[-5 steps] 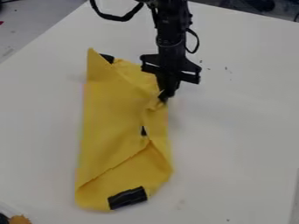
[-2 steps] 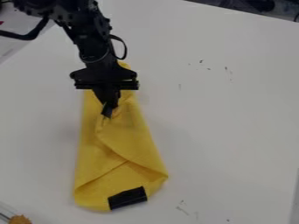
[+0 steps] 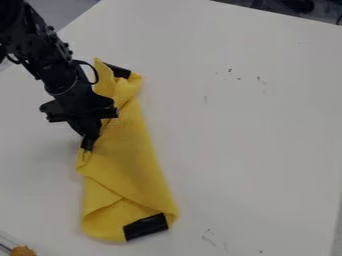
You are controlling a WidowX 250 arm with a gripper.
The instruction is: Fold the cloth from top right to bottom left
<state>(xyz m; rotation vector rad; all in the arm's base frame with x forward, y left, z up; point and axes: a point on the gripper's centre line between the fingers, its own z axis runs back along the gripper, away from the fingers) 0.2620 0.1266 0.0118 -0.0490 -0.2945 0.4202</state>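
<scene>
A yellow cloth (image 3: pixel 130 155) lay folded lengthwise on a white table (image 3: pixel 260 140), its inner layers hidden. The black gripper (image 3: pixel 87 144) pinched its left edge between closed fingers, partly covering it. An orange-brown object (image 3: pixel 23 251), cut off at bottom left, was unclear.

The place looked like a robotics lab or a workshop, to judge by the black robot arm (image 3: pixel 57 75) with its looped cable (image 3: pixel 94 75) above a marked white tabletop (image 3: pixel 247 145), and dark, indistinct objects (image 3: pixel 297 6) beyond the table's far edge.
</scene>
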